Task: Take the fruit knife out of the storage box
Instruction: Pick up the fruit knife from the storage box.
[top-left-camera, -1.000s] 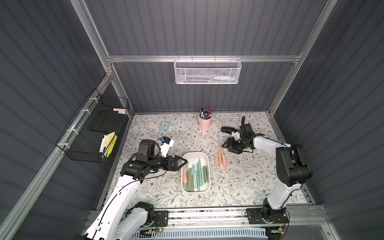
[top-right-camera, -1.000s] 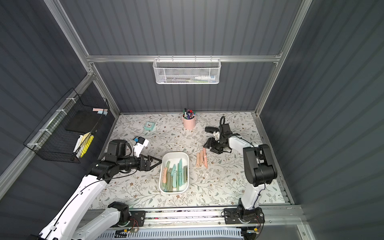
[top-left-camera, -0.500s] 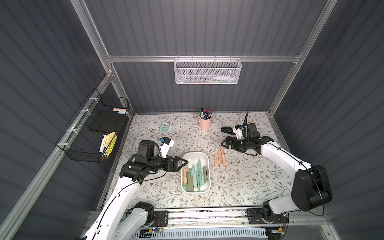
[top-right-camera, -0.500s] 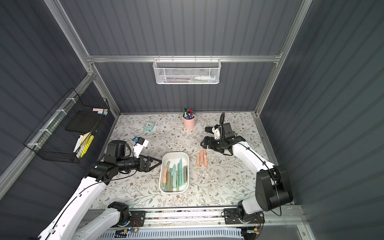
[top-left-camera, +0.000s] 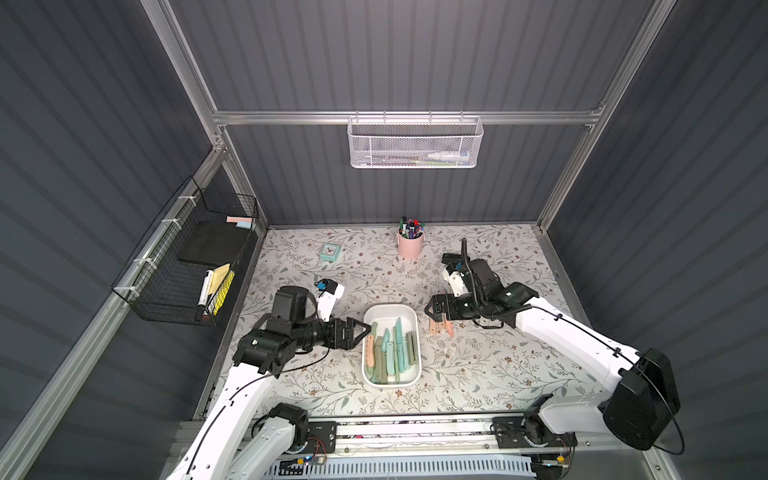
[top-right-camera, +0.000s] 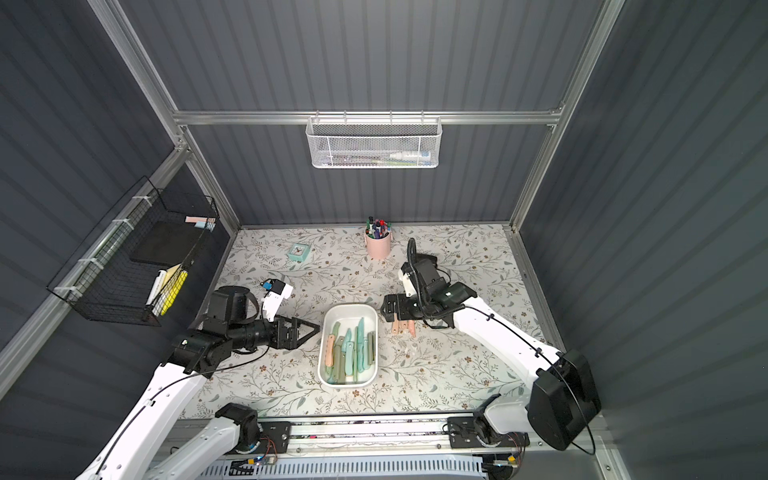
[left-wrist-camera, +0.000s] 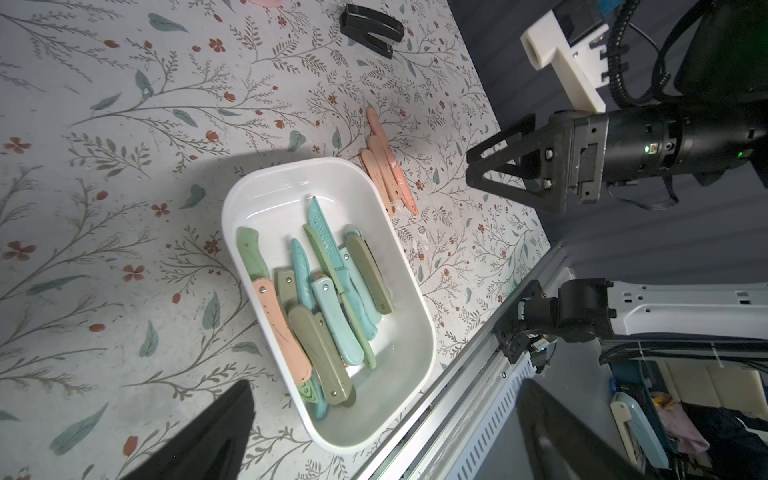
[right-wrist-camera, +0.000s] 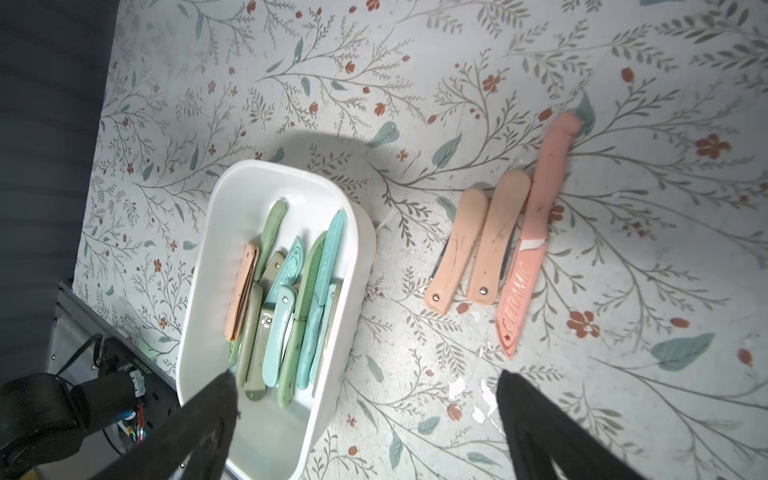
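Note:
The white storage box (top-left-camera: 390, 308) (top-right-camera: 350, 308) sits at the front middle of the table. Several fruit knives lie in it, teal, green and olive, plus a pink one (left-wrist-camera: 282, 328). Three pink knives (top-left-camera: 440, 328) (right-wrist-camera: 490, 245) lie on the table just right of the box. My left gripper (top-left-camera: 362, 332) (left-wrist-camera: 384, 386) hangs open at the box's left rim (left-wrist-camera: 232, 199), holding nothing. My right gripper (top-left-camera: 430, 309) (right-wrist-camera: 365, 376) stands open and empty above the pink knives, beside the box's right wall (right-wrist-camera: 357, 249).
A pink pen cup (top-left-camera: 410, 245) and a teal clock (top-left-camera: 330, 252) stand near the back. A small black object (left-wrist-camera: 372, 29) lies behind the right arm. A black wire basket (top-left-camera: 195, 266) hangs on the left wall and a white mesh basket (top-left-camera: 415, 143) on the back wall. White chips (right-wrist-camera: 469, 395) dot the table.
My right arm has swung from the back right of the table toward the box, and its gripper has opened. My left gripper has stayed almost still by the box.

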